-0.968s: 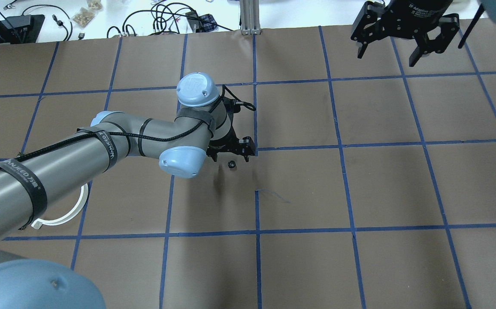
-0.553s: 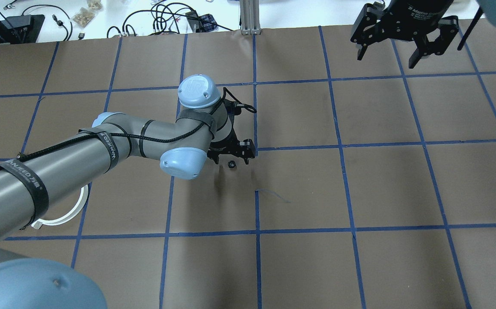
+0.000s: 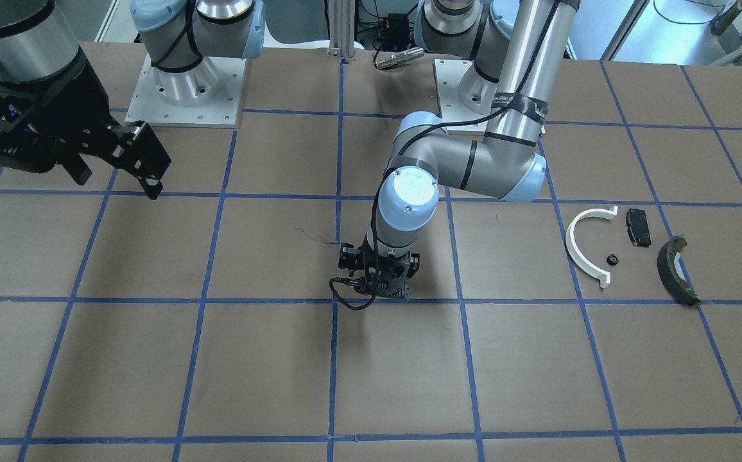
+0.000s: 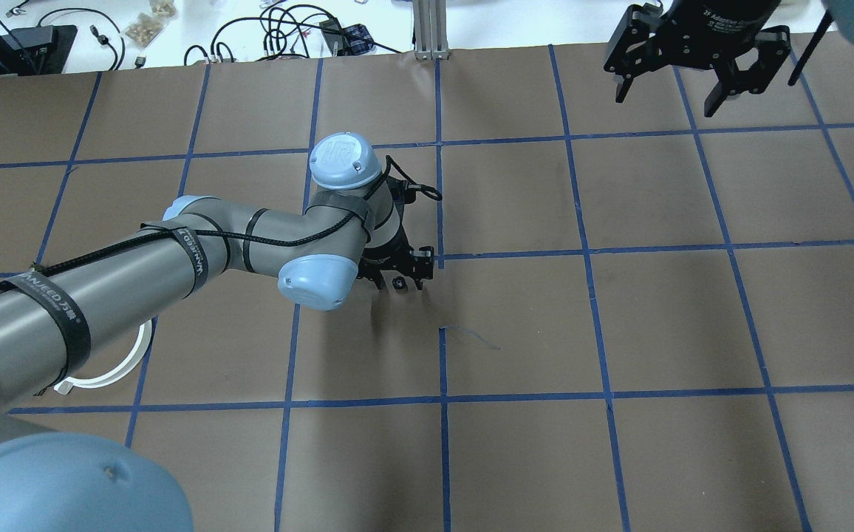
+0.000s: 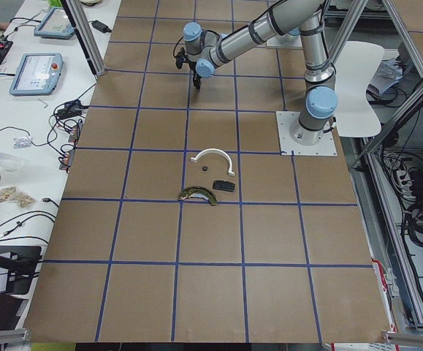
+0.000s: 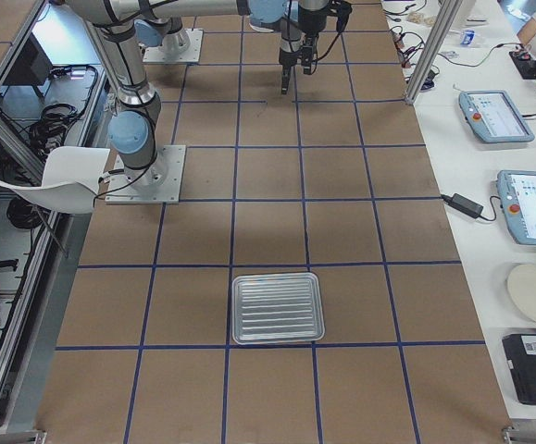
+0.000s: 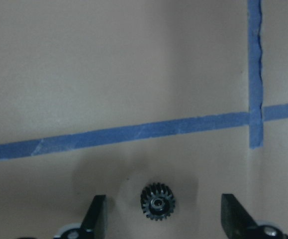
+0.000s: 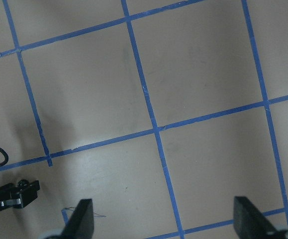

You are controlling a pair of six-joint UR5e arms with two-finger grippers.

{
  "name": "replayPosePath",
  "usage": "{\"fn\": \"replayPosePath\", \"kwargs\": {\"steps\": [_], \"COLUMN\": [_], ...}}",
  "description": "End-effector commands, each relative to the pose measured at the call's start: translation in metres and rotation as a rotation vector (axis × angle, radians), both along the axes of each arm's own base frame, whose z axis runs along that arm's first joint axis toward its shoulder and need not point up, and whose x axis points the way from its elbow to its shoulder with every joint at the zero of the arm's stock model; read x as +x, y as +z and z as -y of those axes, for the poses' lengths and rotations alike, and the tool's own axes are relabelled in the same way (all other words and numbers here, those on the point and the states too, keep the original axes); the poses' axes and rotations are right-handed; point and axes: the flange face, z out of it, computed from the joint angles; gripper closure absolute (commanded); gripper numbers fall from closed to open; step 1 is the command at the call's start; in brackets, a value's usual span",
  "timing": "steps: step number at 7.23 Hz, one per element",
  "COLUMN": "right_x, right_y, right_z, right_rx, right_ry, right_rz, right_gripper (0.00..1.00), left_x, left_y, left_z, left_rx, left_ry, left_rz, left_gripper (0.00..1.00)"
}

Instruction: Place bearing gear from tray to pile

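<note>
- And we open on the table, brown paper gridded in blue tape. Twelve o'clock for us is the side far from the robot.
- The left arm sweeps in from eight o'clock to near the middle, wrist turned straight down.
- The tray, ribbed metal, lies well off at three o'clock of the working spot.
- The right gripper hangs high at one o'clock, fingers spread wide with nothing between them. We judge it out of this play.
- The pile waits around nine o'clock: a white half-ring, a dark olive shoe and a black pad. A small black part sits just beside the ring.
- The left gripper sits low over the paper, jaws parted. One finger stands on each side of the target and neither touches it.
- And the bearing gear, tiny, black and toothed, lies flat near a tape crossing. It is off the tray and well apart from the pile.
- We call the job partway. Closing, lifting, the carry to nine o'clock and the release all remain.
</note>
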Motion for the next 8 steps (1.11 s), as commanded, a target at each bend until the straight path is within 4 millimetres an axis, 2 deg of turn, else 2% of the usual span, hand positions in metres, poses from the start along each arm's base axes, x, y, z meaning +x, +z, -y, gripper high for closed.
{"fn": "replayPosePath", "kwargs": {"steps": [1, 2, 3, 4, 6, 7, 8], "right_x": [-0.001, -0.001, -0.001, -0.001, -0.001, -0.001, -0.001], "right_y": [-0.001, -0.001, -0.001, -0.001, -0.002, -0.002, -0.002], "right_z": [0.000, 0.001, 0.000, 0.001, 0.001, 0.001, 0.001], "right_rx": [0.001, 0.002, 0.002, 0.002, 0.004, 0.002, 0.004], "right_ry": [-0.002, -0.001, -0.001, -0.001, -0.001, -0.001, -0.001], "right_rz": [-0.001, 0.001, 0.001, 0.001, 0.001, 0.001, 0.001], "right_gripper": [0.00, 0.00, 0.00, 0.00, 0.00, 0.00, 0.00], "left_x": [0.000, 0.000, 0.000, -0.001, 0.013, 0.030, 0.074], "left_y": [-0.002, -0.005, -0.004, -0.003, 0.025, 0.055, 0.089], "left_z": [0.000, 0.001, 0.002, 0.003, 0.011, 0.029, 0.054], "left_rx": [0.004, 0.008, 0.005, 0.001, 0.003, 0.029, 0.065], "left_ry": [0.000, -0.001, -0.001, -0.001, 0.010, 0.034, 0.048], "left_rz": [0.001, 0.003, 0.003, 0.000, 0.001, 0.014, 0.017], "left_gripper": [0.63, 0.76, 1.00, 1.00, 1.00, 1.00, 1.00]}}
